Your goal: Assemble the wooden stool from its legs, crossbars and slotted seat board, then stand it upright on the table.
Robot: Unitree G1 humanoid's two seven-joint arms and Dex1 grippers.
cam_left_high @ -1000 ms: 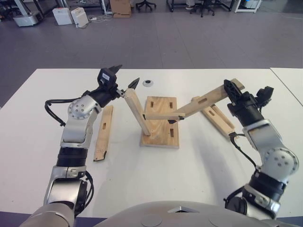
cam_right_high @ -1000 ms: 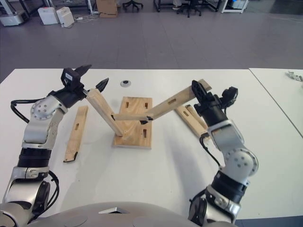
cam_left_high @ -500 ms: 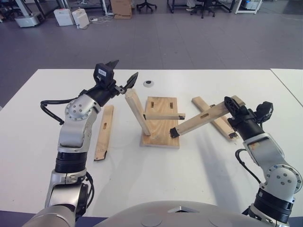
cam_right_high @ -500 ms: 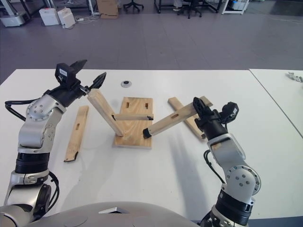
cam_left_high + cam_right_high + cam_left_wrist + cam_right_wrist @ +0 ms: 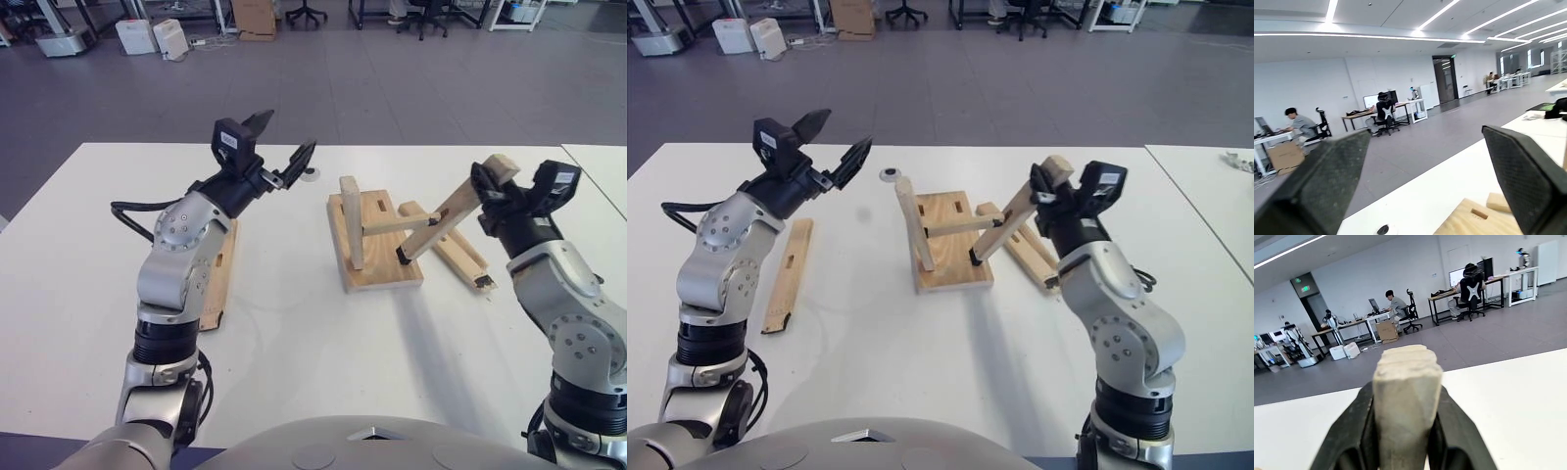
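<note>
The slotted seat board [image 5: 380, 266] lies flat on the white table. One wooden leg [image 5: 351, 221] stands on it, nearly upright, with a crossbar [image 5: 390, 227] running from it toward the right. My right gripper [image 5: 496, 184] is shut on the top end of a second leg [image 5: 1011, 222], which slants down to the board and meets the crossbar's far end. In the right wrist view the fingers [image 5: 1349, 440] clamp that leg's end [image 5: 1406, 387]. My left gripper [image 5: 841, 137] hangs open above the table, left of the board, holding nothing; its fingers [image 5: 1522, 176] stand wide apart.
A loose leg [image 5: 788, 274] lies on the table under my left arm. Two more wooden pieces [image 5: 457, 251] lie right of the board, below the held leg. A small round object [image 5: 889, 174] sits near the far edge. An adjoining table [image 5: 1234, 166] stands at the right.
The seat board with its standing leg has turned and shifted right. My right gripper has lifted its leg steeper, back against the crossbar. My left gripper has drawn away from the standing leg.
</note>
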